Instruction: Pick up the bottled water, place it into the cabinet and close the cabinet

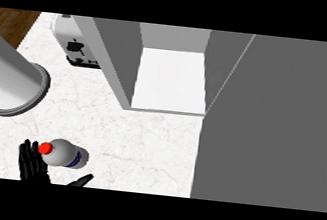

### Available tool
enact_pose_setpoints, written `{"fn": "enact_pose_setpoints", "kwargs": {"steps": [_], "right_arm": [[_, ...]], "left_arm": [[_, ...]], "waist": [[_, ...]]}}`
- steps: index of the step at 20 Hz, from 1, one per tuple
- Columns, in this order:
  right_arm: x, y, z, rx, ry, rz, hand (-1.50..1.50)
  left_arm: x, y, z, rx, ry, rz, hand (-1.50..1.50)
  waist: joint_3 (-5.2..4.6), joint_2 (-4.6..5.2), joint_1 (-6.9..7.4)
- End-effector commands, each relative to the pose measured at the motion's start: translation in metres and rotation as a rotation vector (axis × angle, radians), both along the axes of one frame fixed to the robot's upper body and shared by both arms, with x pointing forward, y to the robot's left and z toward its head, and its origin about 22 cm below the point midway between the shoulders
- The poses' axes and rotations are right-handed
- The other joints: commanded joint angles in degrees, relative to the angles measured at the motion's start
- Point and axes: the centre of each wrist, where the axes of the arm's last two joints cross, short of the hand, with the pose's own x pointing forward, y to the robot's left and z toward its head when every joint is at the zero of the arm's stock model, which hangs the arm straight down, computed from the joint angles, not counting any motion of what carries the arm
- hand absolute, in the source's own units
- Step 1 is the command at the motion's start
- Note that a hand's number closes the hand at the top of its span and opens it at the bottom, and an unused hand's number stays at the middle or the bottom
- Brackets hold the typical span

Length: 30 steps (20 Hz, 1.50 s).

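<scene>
The left hand (34,165) is spread open around the water bottle (65,154), which stands on the counter (141,140) before the open cabinet (171,77), so the pick-up step is in hand and next the fingers should close.

A kitchen, seen from steeply above. A white marble-patterned counter (142,135) fills about a third of the view, and a strip of brown wood floor (8,23) shows at the upper left edge. A grey cabinet (119,62) stands on the counter with its door (276,124) swung open, showing a white interior. To the left of the cabinet, at the counter's back, sits a small white appliance (75,47) with a black front panel, partly hidden.
</scene>
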Motion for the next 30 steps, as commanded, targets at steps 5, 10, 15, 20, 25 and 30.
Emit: {"fn": "enact_pose_setpoints", "kwargs": {"steps": [5,10,15,20,25,30], "right_arm": [[-0.002,-0.008,0.036,-0.019,-0.042,0.003,-1.5],[-0.003,-0.002,0.017,-0.022,-0.028,0.009,-1.5],[-0.011,-0.008,0.024,-0.025,-0.044,-0.001,-1.5],[-0.006,-0.007,0.027,-0.029,-0.036,-0.002,-1.5],[0.002,0.0,0.005,-0.016,-0.048,0.004,-1.5],[0.0,-0.001,0.007,-0.019,-0.03,0.02,-1.5]], "left_arm": [[0.023,-0.011,-0.026,-0.082,-0.074,-0.061,-1.5],[0.024,-0.007,-0.045,-0.126,-0.111,0.011,1.5],[0.019,0.0,-0.04,-0.185,-0.162,-0.005,1.5],[0.044,-0.013,-0.031,-0.174,-0.191,-0.06,1.5],[0.059,-0.033,-0.021,-0.166,-0.119,-0.287,1.5],[0.07,-0.031,-0.02,-0.187,-0.032,-0.523,1.5]], "waist": [[0.01,0.2,0.51],[-0.04,0.21,0.13],[0.0,0.04,-0.08],[0.0,0.27,0.34],[0.05,0.31,0.24],[0.04,0.2,-0.07]]}}
